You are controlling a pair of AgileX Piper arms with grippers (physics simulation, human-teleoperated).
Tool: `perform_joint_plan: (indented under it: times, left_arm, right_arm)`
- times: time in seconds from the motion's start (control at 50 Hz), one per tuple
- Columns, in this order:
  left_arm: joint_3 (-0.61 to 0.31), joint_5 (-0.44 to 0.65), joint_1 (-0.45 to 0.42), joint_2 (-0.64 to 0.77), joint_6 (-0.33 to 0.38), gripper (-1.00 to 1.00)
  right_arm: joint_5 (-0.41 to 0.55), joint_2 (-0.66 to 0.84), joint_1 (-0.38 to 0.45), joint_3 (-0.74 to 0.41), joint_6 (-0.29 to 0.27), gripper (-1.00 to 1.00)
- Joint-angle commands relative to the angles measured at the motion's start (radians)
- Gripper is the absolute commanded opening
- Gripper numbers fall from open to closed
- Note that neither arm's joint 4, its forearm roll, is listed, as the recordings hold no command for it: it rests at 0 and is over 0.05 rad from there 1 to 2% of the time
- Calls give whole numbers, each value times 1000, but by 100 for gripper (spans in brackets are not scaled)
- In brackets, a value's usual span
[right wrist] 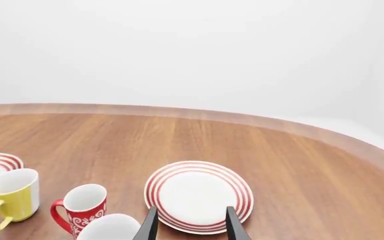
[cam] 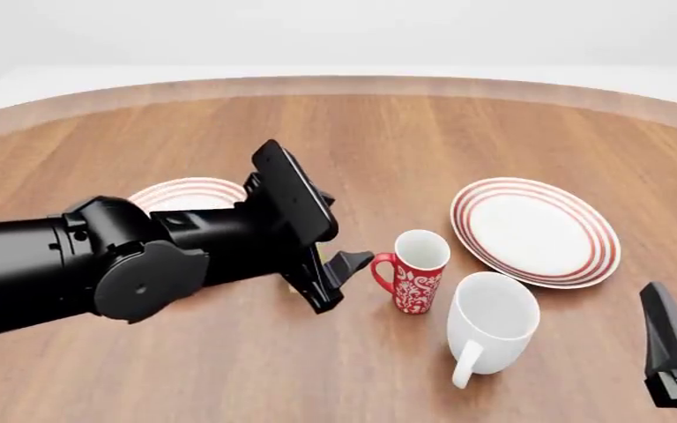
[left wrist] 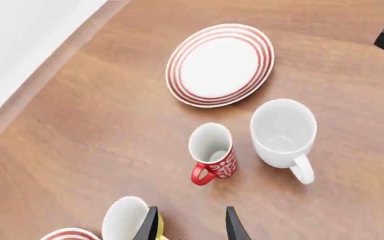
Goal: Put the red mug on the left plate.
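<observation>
Left hand (cam: 336, 278) spread, empty, just beside red mug (cam: 419, 270), no grasp yet.
Mug upright on wood-grain surface (cam: 433, 132), handle toward the hand, glossy red with white swirls, white inside; left plate (cam: 183, 192), flat, red-ringed, sits behind the arm, bare part showing. Grasp, lift, placing all left. White mug (cam: 492, 324) and second plate (cam: 535, 231) near; right hand (right wrist: 188, 222) spread, well apart.

Left tool (cam: 341, 275) open mid-table — right tool (right wrist: 188, 224) open, low.
</observation>
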Motion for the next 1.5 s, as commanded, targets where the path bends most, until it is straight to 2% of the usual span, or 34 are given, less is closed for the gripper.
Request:
perform_joint_plan:
  times: [0.02, 0.3, 0.86, 1.5]
  left_arm:
    - [-13, 25, -22, 52, 2, 100]
    - [3, 7, -43, 96, 14, 100]
    - [-46, -52, -57, 199, 16, 100]
    - [-128, -91, -4, 372, 20, 100]
  right_arm:
    - [-1, 0, -2, -1, 0, 100]
    - [2, 0, -7, -1, 3, 100]
    - [-11, 0, 0, -2, 0, 100]
    - [-10, 0, -6, -2, 12, 100]
